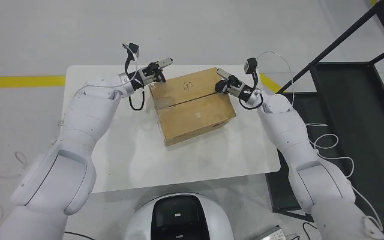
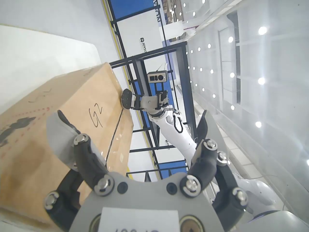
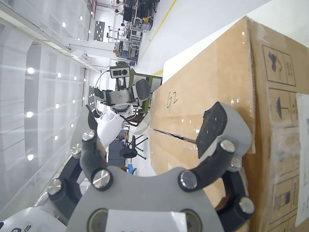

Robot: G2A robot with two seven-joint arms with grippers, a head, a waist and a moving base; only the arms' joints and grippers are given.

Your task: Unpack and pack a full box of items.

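Sitting a bit skewed right up by the far edge of the white table (image 1: pixel 138 156), roughly mid-width, is the cardboard box (image 1: pixel 192 105). It's closed, flaps down, with a taped seam (image 1: pixel 192 101) running along the top and a handwritten mark on the far flap. One end has printed handling symbols and a white label.

The left hand (image 1: pixel 162 68) is at the box's far left corner with its fingers spread wide and nothing between them. In the left wrist view one finger lies over the top face near that corner, and the other sticks out past the box into open air. I honestly can't tell if it's pressing on the cardboard or just above it.

The right hand (image 1: pixel 222 79) is at the opposite end, also spread wide and holding nothing. One finger is over the top edge right where the seam ends, and the other is off the box. So the box sits between the two hands.

A black metal rack (image 1: pixel 342 78) stands just off the table's right edge.
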